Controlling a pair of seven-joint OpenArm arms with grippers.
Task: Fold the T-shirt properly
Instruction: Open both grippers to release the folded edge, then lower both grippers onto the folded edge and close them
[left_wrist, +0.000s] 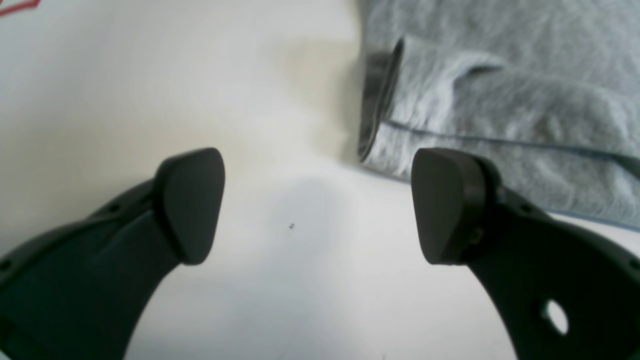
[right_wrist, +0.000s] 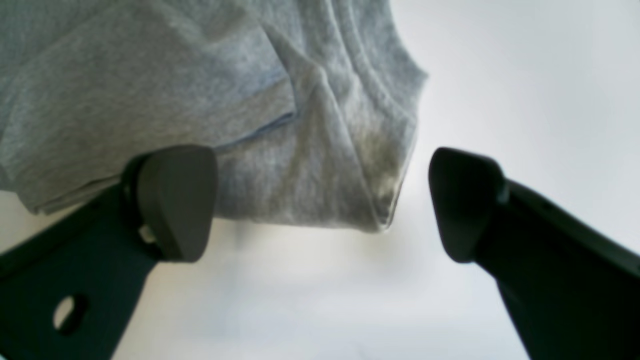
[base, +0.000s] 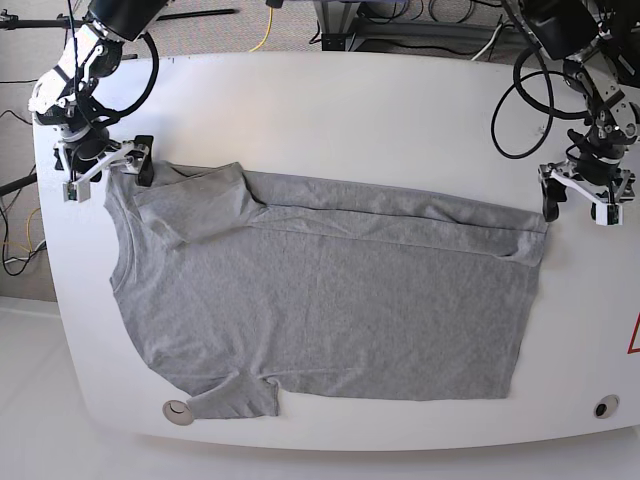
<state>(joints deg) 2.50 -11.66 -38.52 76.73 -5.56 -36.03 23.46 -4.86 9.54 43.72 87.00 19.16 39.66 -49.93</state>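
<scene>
The heather-grey T-shirt (base: 330, 300) lies flat across the white table (base: 350, 100), neck end at the left and hem at the right. Its far long edge is folded inward as a strip, and the far sleeve is tucked over the body. My right gripper (base: 105, 172) hangs open over the shirt's far-left corner; in the right wrist view the gripper (right_wrist: 320, 200) straddles a bunched fabric corner (right_wrist: 350, 165) without closing on it. At the far-right corner my left gripper (base: 581, 208) is open; in the left wrist view the gripper (left_wrist: 318, 205) frames bare table, the T-shirt (left_wrist: 500, 100) just beyond its right finger.
Two round marks sit near the table's front edge, one at the left (base: 178, 410) and one at the right (base: 605, 405). A red mark (base: 633, 335) shows at the right edge. Cables (base: 520, 100) loop by the left arm and run behind the table.
</scene>
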